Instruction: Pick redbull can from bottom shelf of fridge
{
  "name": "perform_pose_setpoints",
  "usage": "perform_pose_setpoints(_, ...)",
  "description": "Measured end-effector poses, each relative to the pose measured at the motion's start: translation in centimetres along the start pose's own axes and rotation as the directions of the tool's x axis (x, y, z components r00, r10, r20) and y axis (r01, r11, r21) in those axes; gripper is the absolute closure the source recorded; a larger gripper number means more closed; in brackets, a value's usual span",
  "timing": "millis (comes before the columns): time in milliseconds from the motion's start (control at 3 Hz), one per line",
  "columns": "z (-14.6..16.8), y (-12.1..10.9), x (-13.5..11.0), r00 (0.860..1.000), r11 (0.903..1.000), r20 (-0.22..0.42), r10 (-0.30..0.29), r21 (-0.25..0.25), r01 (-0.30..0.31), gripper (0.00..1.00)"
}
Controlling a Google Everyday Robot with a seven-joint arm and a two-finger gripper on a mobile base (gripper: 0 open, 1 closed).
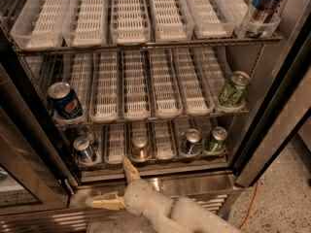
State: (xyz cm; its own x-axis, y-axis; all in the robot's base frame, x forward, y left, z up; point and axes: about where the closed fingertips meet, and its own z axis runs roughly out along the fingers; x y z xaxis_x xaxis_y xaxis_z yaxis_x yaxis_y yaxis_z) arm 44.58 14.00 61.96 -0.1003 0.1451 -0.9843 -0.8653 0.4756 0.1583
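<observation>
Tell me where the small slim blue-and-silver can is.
In the camera view, the redbull can stands lower left, frontmost in the far-left lane of the bottom shelf, left of the copper-brown can; the open gripper hangs just below them.

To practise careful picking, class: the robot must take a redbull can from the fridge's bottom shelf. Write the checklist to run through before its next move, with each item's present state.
1. Front of the bottom shelf unobstructed: ok.
2. Redbull can upright at the front of the leftmost lane: ok.
3. Gripper open wide enough for a slim can: ok.
4. Gripper lined up with the redbull can: not ok; it sits below the shelf edge, one fingertip nearer the copper-brown can.
5. Room behind the redbull can, where a second can stands close: cannot tell.
</observation>
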Motion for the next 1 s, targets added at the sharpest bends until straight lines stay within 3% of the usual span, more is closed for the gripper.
perform_pose_setpoints(333,1.2,-0.3,0.3,1.0,0.9997,0.013,0.007,0.021,-0.007,0.0)
perform_pose_setpoints(667,2.4,-2.2,-0.9,0.997,0.9935,0.066,-0.041,0.108,0.033,0.0)
perform_pose_setpoints(1000,2.5,-2.3,-0.1,0.995,0.9912,0.098,-0.018,0.132,0.005,0.0)
